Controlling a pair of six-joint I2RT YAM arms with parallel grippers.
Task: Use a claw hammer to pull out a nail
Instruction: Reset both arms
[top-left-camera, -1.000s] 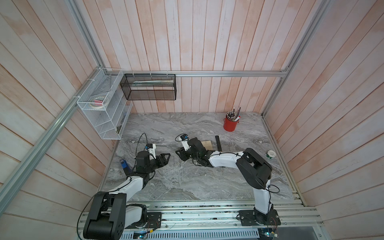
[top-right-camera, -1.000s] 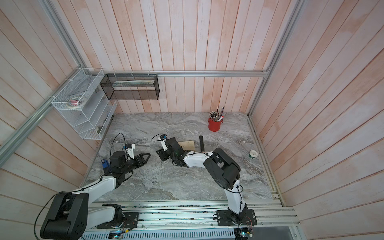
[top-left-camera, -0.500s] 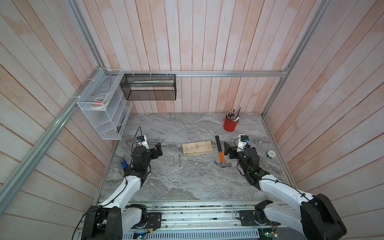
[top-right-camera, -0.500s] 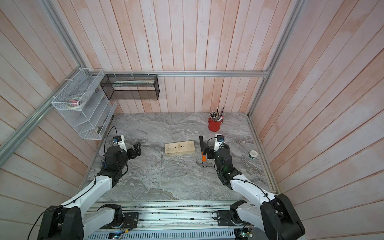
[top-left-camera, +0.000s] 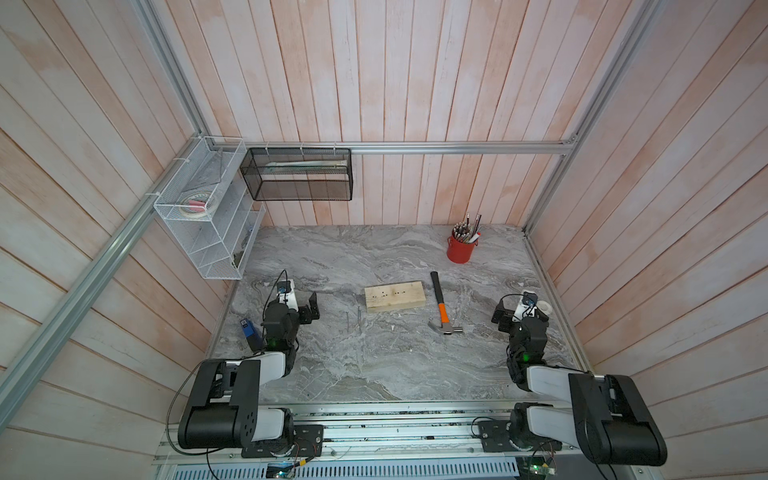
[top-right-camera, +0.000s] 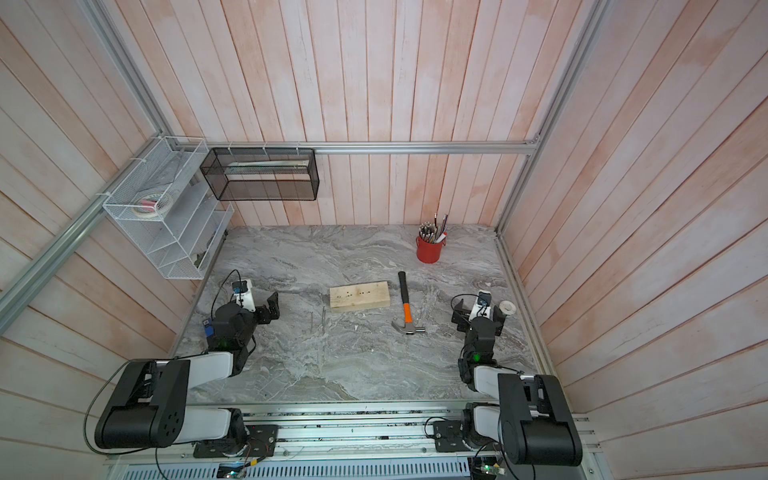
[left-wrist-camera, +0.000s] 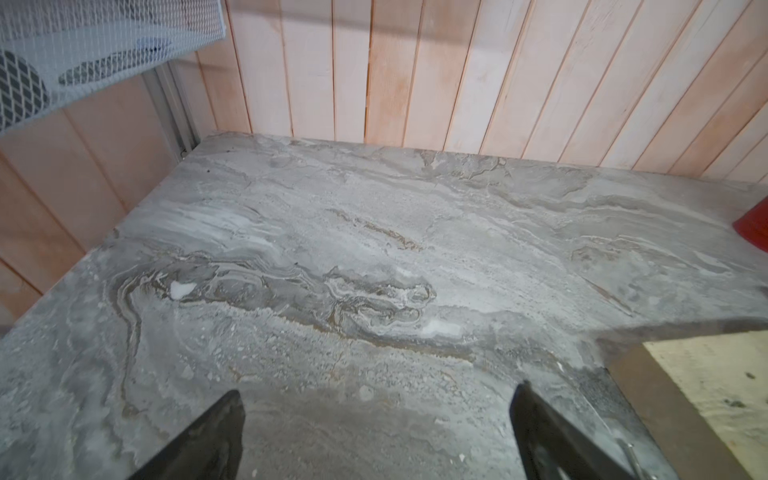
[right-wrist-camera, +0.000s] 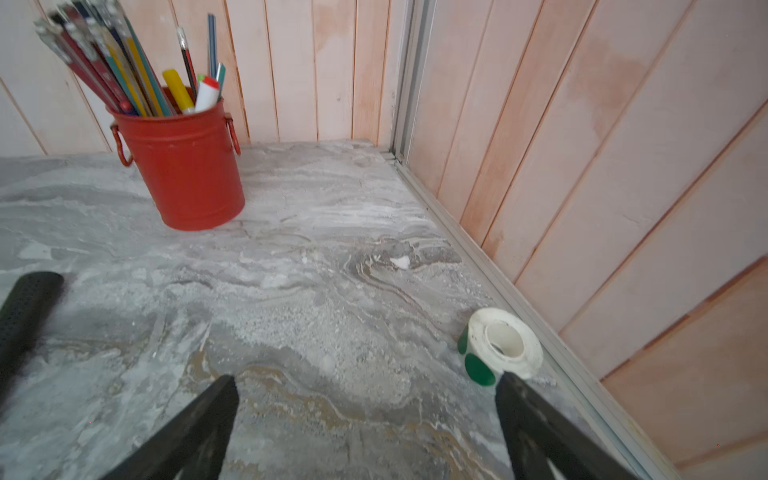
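Claw hammer (top-left-camera: 441, 307) lies flat on desk (top-left-camera: 374, 365), long axis front-to-back — head twd robot, handle twd back wall. Right gripper (right-wrist-camera: 365, 382) nearer, hammer on its left; both it & left gripper (left-wrist-camera: 376, 395) spread, empty.

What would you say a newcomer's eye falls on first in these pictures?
The hammer, orange-shafted, lies flat on the marble table, just right of a pale wood block. A red bucket full of pens stands behind them near the back wall. Two thin nails lie loose left of the block.
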